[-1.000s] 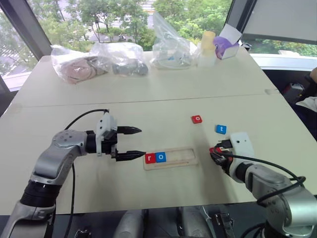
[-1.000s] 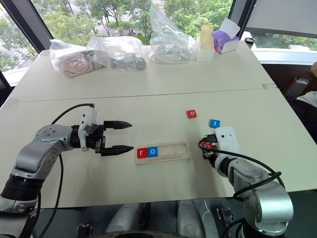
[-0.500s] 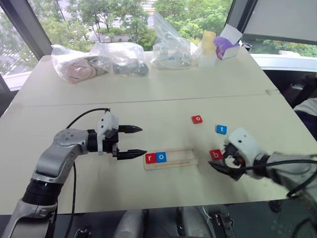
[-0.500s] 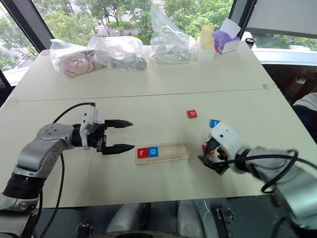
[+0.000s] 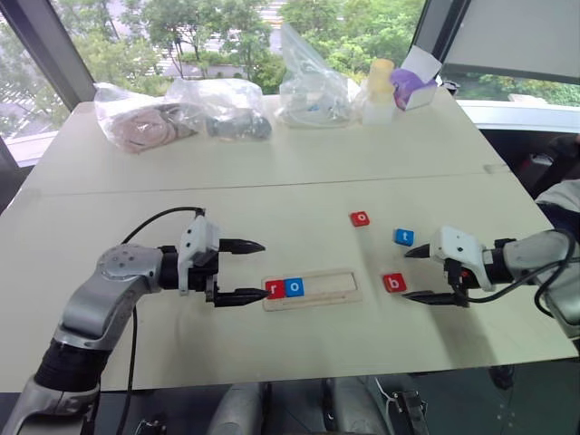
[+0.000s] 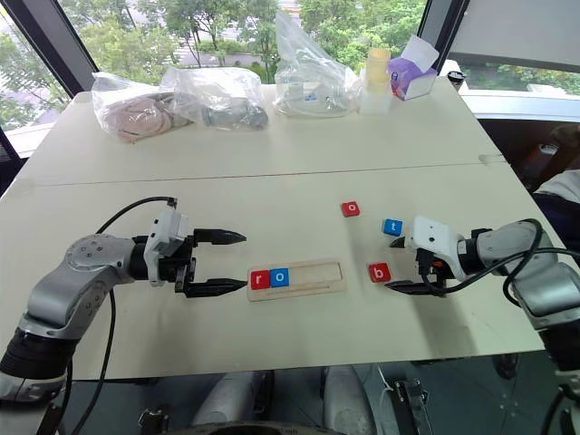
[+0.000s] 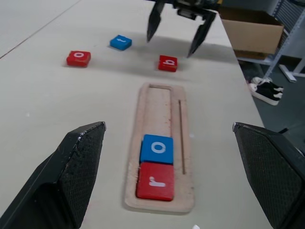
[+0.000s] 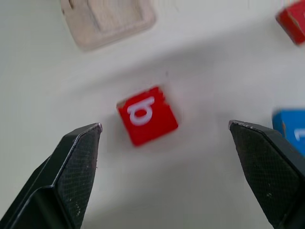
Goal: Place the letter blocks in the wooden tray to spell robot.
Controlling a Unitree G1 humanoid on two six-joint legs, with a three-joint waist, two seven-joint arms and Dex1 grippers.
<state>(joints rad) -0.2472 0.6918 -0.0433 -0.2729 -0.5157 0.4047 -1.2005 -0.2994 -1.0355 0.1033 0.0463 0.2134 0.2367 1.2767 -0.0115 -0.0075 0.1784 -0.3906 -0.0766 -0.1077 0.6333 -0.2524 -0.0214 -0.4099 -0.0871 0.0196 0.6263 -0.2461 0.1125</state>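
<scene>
Two tiles, a red r (image 5: 275, 290) and a blue o (image 5: 294, 287), are seen from the head views already seated at the left end of the tray (image 5: 335, 292), whose long axis runs left to right across the table (image 5: 272, 145). Just beyond the tray's empty right end lies the red b (image 5: 394, 283), loose and flat, with the right gripper (image 5: 413, 275) immediately to its right, jaws spread wide and holding nothing; this arm is plainly the nearer one. A blue t (image 5: 405, 236) and a second red o (image 5: 361, 218) lie farther back, apart from each other. The left gripper (image 5: 254, 270) is held at the tray's left end, also spread and empty. From the left wrist view, the tray is seen lengthwise, with three slots bare beyond the blue o. From the right wrist view, the b (image 8: 147, 115) is seen between and ahead of the open fingers (image 8: 71, 167), untouched, its white letter upward and its edges turned askew to the fingers.
</scene>
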